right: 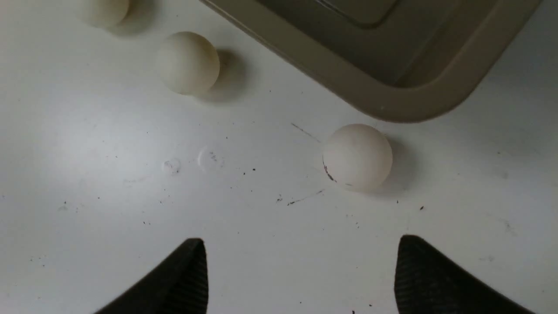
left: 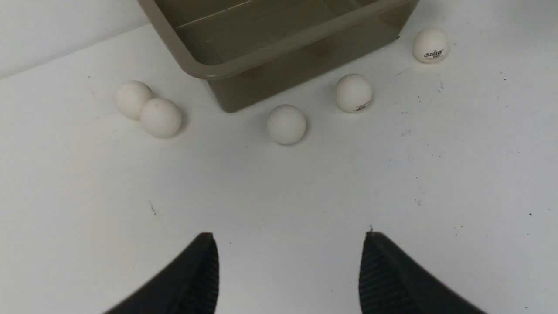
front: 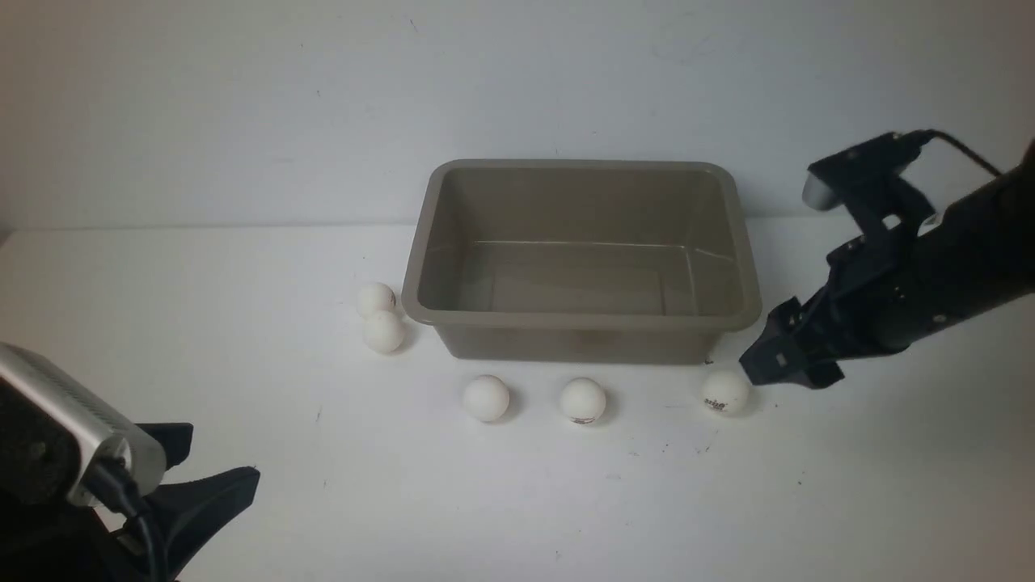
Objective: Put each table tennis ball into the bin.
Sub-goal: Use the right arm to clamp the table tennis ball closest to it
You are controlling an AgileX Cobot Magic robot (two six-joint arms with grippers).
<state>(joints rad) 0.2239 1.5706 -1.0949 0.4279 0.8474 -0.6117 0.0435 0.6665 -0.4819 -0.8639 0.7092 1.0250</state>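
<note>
The taupe bin (front: 582, 320) stands at the table's middle with nothing inside that I can see. Several white table tennis balls lie around it. Two touching balls (front: 376, 299) (front: 384, 331) sit at its left end. Two more balls (front: 486, 398) (front: 582, 400) lie before its front wall. A logo ball (front: 725, 393) rests near its front right corner. My right gripper (front: 764, 372) hovers just right of that ball (right: 357, 157), open (right: 301, 242) and empty. My left gripper (front: 218, 493) is high at the near left, open (left: 290, 237) with nothing between its fingers.
A white wall rises behind the bin. Small dark specks and scuffs (right: 305, 198) mark the white tabletop. The bin's rim (right: 392, 104) lies close beyond the logo ball in the right wrist view.
</note>
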